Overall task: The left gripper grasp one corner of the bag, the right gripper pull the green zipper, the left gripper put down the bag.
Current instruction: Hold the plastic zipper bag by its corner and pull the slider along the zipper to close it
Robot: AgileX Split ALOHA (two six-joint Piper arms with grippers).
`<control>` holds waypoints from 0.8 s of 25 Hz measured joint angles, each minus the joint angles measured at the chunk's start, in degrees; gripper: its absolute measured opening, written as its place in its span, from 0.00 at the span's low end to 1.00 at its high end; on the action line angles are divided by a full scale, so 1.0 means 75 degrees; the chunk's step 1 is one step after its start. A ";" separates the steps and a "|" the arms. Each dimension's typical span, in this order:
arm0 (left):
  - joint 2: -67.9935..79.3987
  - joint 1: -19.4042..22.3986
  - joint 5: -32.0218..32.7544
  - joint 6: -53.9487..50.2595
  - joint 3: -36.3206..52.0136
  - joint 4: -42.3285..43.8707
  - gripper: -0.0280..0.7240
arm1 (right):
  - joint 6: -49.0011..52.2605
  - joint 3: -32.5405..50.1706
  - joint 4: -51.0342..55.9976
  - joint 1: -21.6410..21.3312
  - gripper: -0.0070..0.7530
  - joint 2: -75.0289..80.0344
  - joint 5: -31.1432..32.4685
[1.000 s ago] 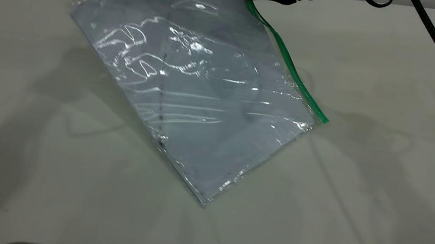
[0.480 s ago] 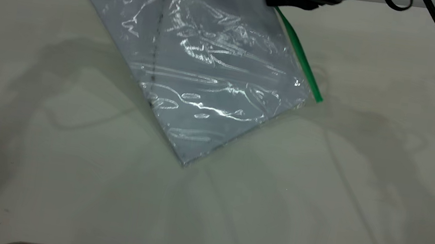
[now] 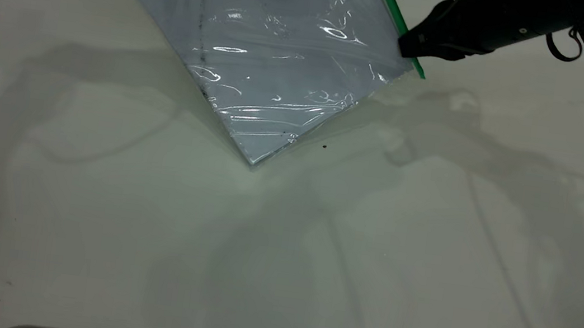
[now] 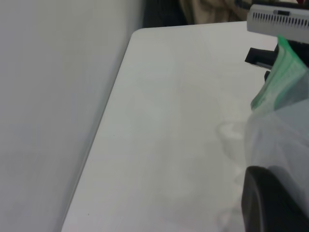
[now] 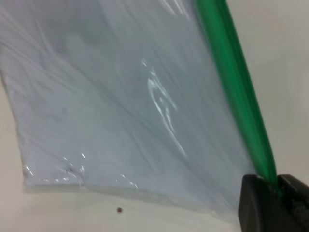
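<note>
Right gripper (image 3: pixel 404 46) is pinched narrow on the green zipper (image 3: pixel 396 14) near its lower end, at the bag's right corner; the right wrist view shows the strip (image 5: pixel 236 96) running straight into the gap between the two black fingers (image 5: pixel 253 205). Thin looped cable (image 3: pixel 559 44) hangs off the arm behind it. Bag (image 3: pixel 263 41) hangs tilted, one corner pointing down and touching or just above the white table (image 3: pixel 147 235) at centre, upper part out of the exterior view. White paper shows through the clear plastic, dark smudge line down its left half. Left gripper (image 4: pixel 270 203): only one black finger shows beside crumpled bag plastic (image 4: pixel 285 130) in the left wrist view, but it is most likely clamped on the bag.
</note>
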 joint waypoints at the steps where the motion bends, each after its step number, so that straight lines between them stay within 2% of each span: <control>1: 0.0000 0.0000 0.0000 0.0000 0.0000 -0.0018 0.11 | 0.0016 0.0014 -0.0018 -0.0023 0.06 0.0015 0.0000; 8: 0.0000 0.0077 0.0018 0.0000 0.0000 -0.0037 0.11 | 0.0066 0.0057 -0.0458 -0.0065 0.07 0.0083 -0.0217; 15: 0.0000 0.0085 0.0046 -0.0027 0.0000 0.0034 0.11 | 0.0369 0.0059 -0.0276 -0.0088 0.08 0.0126 -0.0166; 18: -0.0047 0.0048 0.0045 -0.0287 0.0000 0.0428 0.11 | 0.0443 0.0065 -0.0014 -0.0088 0.13 0.0091 -0.0232; 20: -0.0083 -0.0028 0.0045 -0.0532 -0.0017 0.0844 0.11 | 0.0469 0.0081 0.0004 -0.0088 0.23 -0.0014 -0.0376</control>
